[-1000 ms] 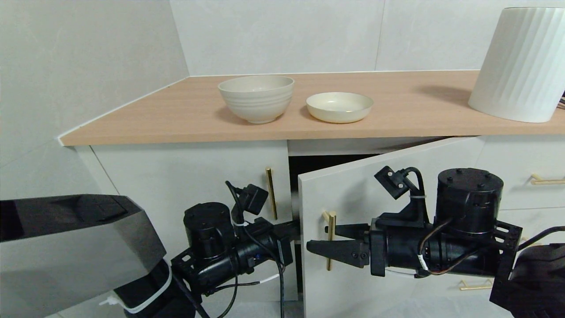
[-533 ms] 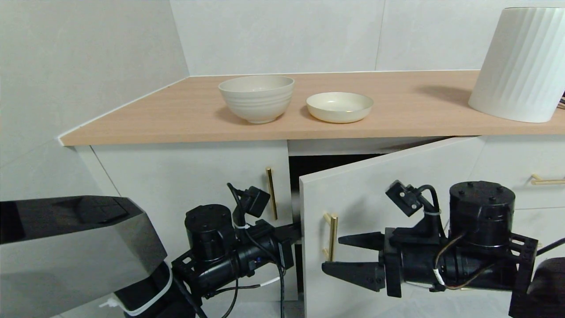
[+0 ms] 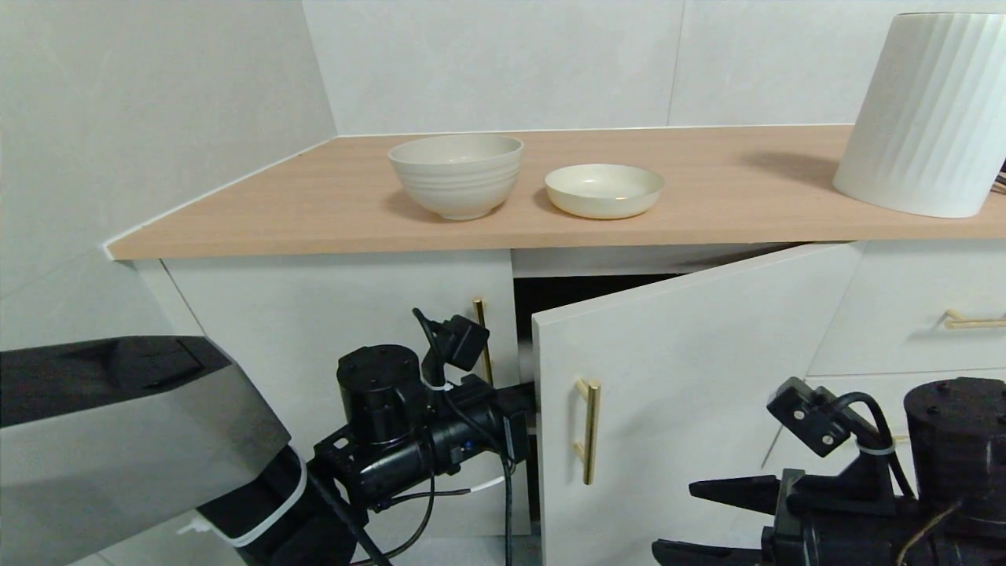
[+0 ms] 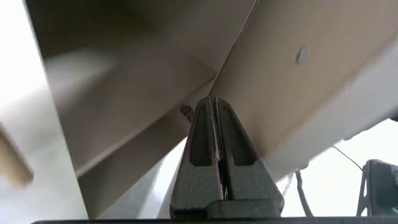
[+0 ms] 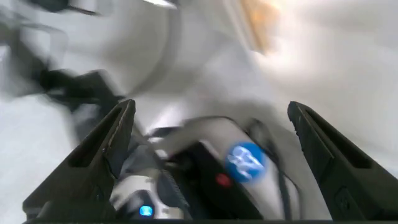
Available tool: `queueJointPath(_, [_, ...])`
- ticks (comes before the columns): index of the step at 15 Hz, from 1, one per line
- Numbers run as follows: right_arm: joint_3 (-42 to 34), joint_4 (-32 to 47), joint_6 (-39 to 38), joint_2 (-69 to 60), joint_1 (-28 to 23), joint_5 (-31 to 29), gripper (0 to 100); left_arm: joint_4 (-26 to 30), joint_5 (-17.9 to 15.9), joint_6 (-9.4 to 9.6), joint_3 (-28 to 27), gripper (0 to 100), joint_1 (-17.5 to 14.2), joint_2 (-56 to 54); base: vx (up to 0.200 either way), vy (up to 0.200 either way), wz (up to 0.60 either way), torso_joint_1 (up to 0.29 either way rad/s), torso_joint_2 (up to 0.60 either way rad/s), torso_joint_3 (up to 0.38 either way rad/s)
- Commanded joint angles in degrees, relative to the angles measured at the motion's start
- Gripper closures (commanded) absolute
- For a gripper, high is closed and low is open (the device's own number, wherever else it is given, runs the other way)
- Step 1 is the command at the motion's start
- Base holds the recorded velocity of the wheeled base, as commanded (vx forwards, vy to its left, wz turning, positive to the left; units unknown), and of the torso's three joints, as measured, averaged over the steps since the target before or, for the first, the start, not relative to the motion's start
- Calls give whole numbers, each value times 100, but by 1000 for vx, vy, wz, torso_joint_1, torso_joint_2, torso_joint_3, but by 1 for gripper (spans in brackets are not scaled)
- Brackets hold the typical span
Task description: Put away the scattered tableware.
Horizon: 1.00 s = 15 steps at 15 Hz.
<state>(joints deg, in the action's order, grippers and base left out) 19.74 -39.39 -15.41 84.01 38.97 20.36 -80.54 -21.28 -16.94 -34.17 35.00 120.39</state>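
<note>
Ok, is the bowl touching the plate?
Apart. The head view shows bare counter between the bowl and the plate.

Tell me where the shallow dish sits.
In the head view, the shallow dish sits on the wooden countertop, apart from and to the right of the ribbed bowl, above the partly open cabinet door.

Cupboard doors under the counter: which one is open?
The right door is open. It is swung outward, with a dark gap showing behind its top edge. The left door sits flat and shut.
</note>
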Motion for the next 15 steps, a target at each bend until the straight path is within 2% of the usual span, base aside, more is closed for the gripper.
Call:
queueJointPath(1, [-75, 186, -15, -446, 260, -1025, 0, 250, 2, 7, -310, 100, -2, -78, 0, 0, 0, 0, 0, 0])
queueJointPath(2, [-172, 186, -41, -446, 304, -1315, 0, 294, 2, 7, -353, 100, -2, -78, 0, 0, 0, 0, 0, 0])
queueJointPath(11, [-400, 186, -41, -438, 374, -1315, 0, 285, 2, 7, -204, 100, 218, -60, 0, 0, 0, 0, 0, 0])
queueJointPath(15, [-444, 186, -24, -420, 427, -1306, 0, 276, 2, 7, -195, 100, 218, -42, -200, 0, 0, 5, 1, -2])
